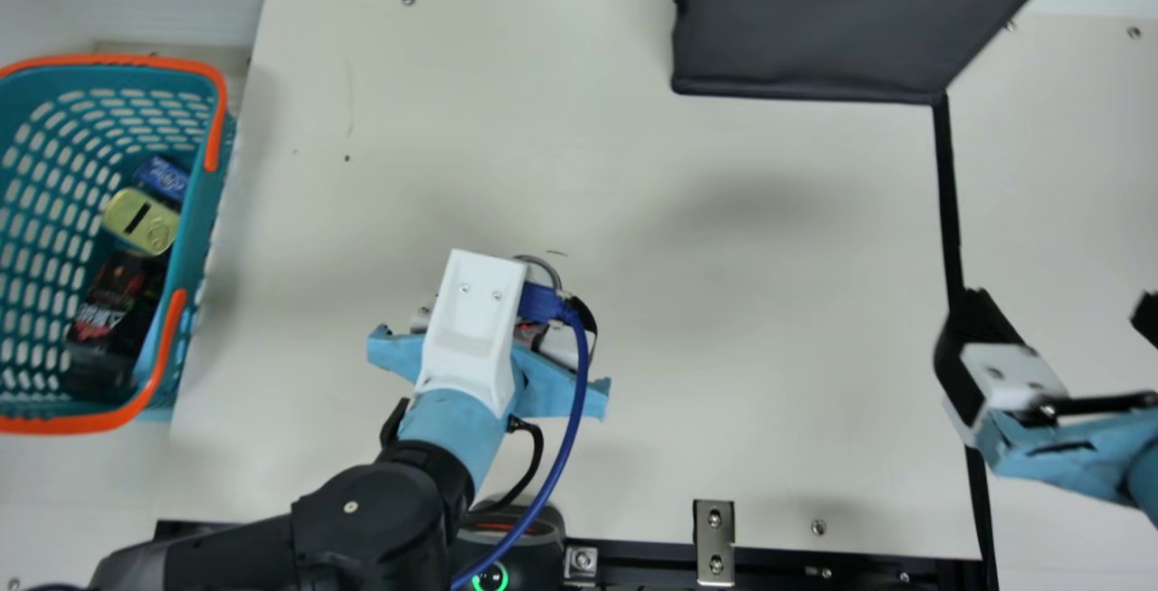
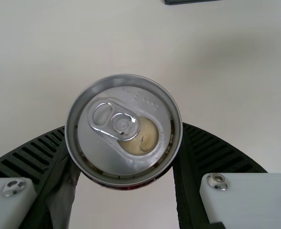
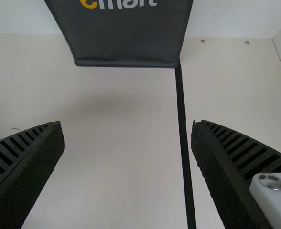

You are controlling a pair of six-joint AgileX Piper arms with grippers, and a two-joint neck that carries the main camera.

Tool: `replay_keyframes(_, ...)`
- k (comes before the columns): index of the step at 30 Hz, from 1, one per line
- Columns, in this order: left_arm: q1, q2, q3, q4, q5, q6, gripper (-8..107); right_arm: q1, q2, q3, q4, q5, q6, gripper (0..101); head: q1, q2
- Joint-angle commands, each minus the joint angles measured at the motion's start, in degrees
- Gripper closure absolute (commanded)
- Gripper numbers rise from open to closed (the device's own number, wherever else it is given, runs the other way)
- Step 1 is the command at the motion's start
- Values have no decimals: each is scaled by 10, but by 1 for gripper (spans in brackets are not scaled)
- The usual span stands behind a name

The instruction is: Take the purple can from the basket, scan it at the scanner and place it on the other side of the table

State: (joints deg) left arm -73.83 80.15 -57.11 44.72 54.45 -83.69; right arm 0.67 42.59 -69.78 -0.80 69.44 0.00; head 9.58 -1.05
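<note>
Left gripper [image 2: 124, 130] has its fingers clamped on the can [image 2: 100, 150], lid up, above the worktop [image 1: 769, 319] near its front edge; the can looks red below its rim. If the code faces a finger, the scanner [image 1: 511, 537] at that edge may miss it. Turning with a loose hold could drop it; swinging rightward could strike the right gripper [image 3: 127, 125], fingers apart.

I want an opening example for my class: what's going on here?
The left tool grips a drinks can over the cream table, its pull-tab top facing the wrist camera. The right tool is open and holds nothing. A yellow can and other goods lie in the teal basket at the main view's left. The held can is not yet on the table's other side.
</note>
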Motion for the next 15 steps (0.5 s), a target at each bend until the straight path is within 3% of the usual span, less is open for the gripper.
replay_keyframes(1, 7, 10, -15, -8, -6, 8, 107, 0, 0, 0, 0, 0, 0, 6, -17, -5)
replay_keyframes(15, 38, 104, -127, -38, -26, 33, 107, 0, 0, 0, 0, 0, 0, 6, -17, -5)
